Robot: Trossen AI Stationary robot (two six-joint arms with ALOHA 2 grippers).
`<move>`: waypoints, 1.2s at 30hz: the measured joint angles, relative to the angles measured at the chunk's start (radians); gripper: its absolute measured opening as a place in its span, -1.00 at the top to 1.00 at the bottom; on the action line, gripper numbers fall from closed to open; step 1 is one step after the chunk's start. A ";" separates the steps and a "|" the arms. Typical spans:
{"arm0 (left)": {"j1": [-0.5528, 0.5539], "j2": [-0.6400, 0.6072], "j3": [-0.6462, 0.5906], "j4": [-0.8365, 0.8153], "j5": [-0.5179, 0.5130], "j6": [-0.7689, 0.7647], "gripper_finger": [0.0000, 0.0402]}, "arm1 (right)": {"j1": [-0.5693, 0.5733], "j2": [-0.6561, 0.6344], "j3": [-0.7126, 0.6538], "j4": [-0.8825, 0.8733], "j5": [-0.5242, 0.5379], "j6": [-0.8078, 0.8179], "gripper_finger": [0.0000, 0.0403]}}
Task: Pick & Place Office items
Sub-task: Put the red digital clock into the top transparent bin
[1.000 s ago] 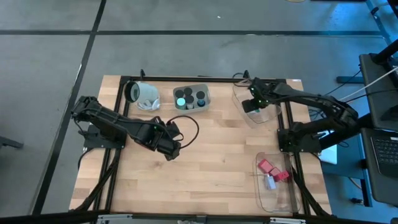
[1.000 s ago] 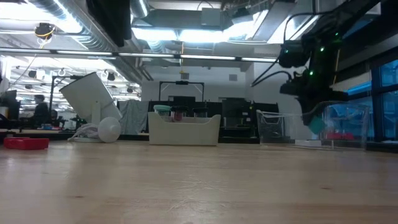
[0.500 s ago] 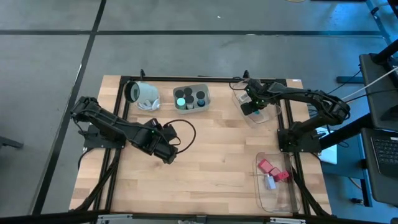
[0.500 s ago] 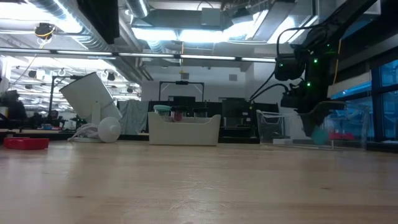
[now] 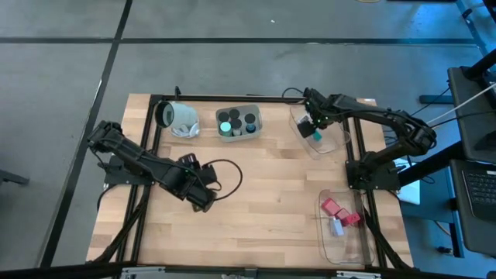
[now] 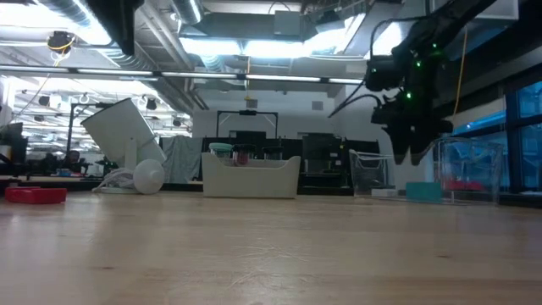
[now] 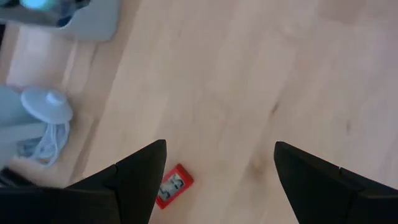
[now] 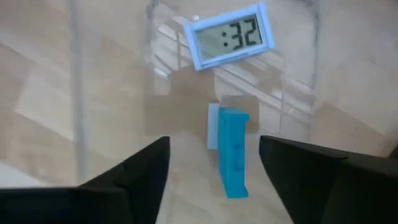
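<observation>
From above, the desk [image 5: 256,209] is pale planked wood in a black frame. The right claw [image 5: 308,126] hangs over a clear plastic tray [image 5: 335,144] at the far right corner, with a teal block [image 5: 317,133] lying in that tray just beside it. The left claw [image 5: 203,200] waits over bare wood near the desk's middle-left. A grey tray [image 5: 238,122] at the far edge holds black round caps [image 5: 249,119] and a green-glowing round one [image 5: 225,126]. A white cup-like cylinder [image 5: 177,117] lies on its side beside it. A second clear tray [image 5: 345,246] at the near right holds red blocks [image 5: 335,208].

At desk height, the right claw [image 6: 412,155] hangs clear above the teal block [image 6: 423,191], its fingers apart.

Past the left wrist, dark wedge-shaped fingers [image 7: 140,177] stand wide apart, empty, over smooth wood; a small red item [image 7: 171,186] with a pale display lies flat below.

Past the right wrist, fingers [image 8: 144,174] spread apart above the teal block [image 8: 232,151], a ridged slab on edge inside the tray, near a pale blue clock [image 8: 231,35] reading ":32".
</observation>
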 joint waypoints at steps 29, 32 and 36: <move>0.051 0.017 -0.649 0.256 0.234 0.483 -0.47 | 0.218 -0.357 0.136 -0.136 0.005 0.085 -0.47; 0.075 0.017 -0.658 0.265 0.181 0.539 -0.47 | 0.225 -0.357 0.136 -0.136 0.005 0.098 -0.47; 0.114 0.017 -0.694 0.337 0.205 0.630 -0.47 | 0.225 -0.355 0.136 -0.136 0.007 0.105 -0.47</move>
